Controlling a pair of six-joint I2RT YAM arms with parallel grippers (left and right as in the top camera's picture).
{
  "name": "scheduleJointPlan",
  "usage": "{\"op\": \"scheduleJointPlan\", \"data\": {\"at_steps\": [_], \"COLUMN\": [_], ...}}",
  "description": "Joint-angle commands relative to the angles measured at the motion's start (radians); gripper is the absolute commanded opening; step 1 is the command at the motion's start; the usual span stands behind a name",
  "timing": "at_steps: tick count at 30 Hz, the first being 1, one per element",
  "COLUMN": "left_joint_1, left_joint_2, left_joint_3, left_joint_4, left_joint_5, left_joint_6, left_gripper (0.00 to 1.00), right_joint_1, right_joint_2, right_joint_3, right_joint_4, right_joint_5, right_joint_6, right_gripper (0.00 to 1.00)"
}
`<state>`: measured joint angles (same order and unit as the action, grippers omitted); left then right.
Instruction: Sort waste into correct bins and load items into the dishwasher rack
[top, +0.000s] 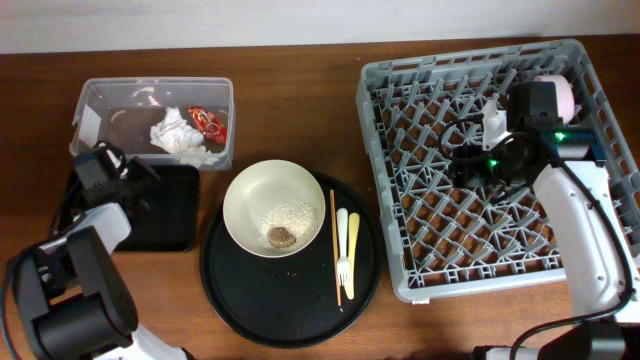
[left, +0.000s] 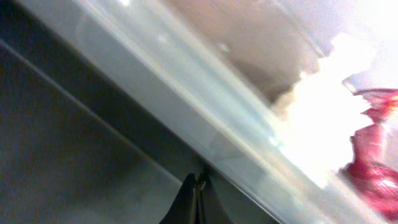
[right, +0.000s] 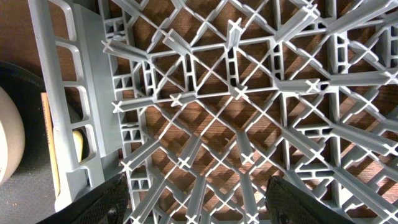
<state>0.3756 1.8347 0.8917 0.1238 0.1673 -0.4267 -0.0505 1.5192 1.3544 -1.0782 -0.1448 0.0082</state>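
Observation:
The clear tub (top: 95, 100) at the back left holds crumpled tissues (top: 178, 135) and the red wrapper (top: 208, 122); both show through its wall in the left wrist view (left: 323, 124). The flat black tray (top: 170, 210) lies in front of it. My left gripper (left: 198, 186) is shut and empty, with its tips at the foot of the tub's wall. The cream bowl (top: 245, 190) holds rice (top: 290, 212) and a brown bit (top: 281, 237). The chopstick (top: 334, 245) and cutlery (top: 346, 240) lie beside it. My right gripper (right: 202, 205) is open and empty over the rack (top: 380, 180). The pink bowl (top: 560, 92) is in the rack's back right corner.
The bowl, chopstick and cutlery rest on a large round black tray (top: 225, 280) at the front centre. The rack's near wall (right: 68, 93) stands between my right gripper and that tray. No cups are in view.

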Motion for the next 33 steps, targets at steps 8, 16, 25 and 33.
{"op": "scheduleJointPlan", "data": {"at_steps": [8, 16, 25, 33], "left_joint_1": [-0.048, -0.126, -0.822, -1.028], "left_joint_2": [0.016, -0.397, -0.414, -0.026], "left_joint_3": [0.014, 0.034, 0.163, 0.408], "left_joint_4": [0.081, -0.573, -0.743, -1.001], "left_joint_5": [0.036, 0.005, -0.138, -0.147], "left_joint_6": [0.031, 0.236, 0.489, 0.504], "left_gripper": [0.01, 0.34, 0.53, 0.54], "right_joint_1": [0.005, 0.005, 0.005, 0.005], "right_joint_2": [-0.003, -0.003, -0.003, -0.003], "right_joint_3": [0.002, 0.002, 0.002, 0.002], "right_joint_4": [-0.001, -0.018, -0.034, -0.045], "right_joint_5": [-0.002, -0.003, -0.002, -0.002], "right_joint_6": [0.008, 0.008, 0.008, 0.008], "right_gripper": [0.74, 0.84, 0.91, 0.91]}}
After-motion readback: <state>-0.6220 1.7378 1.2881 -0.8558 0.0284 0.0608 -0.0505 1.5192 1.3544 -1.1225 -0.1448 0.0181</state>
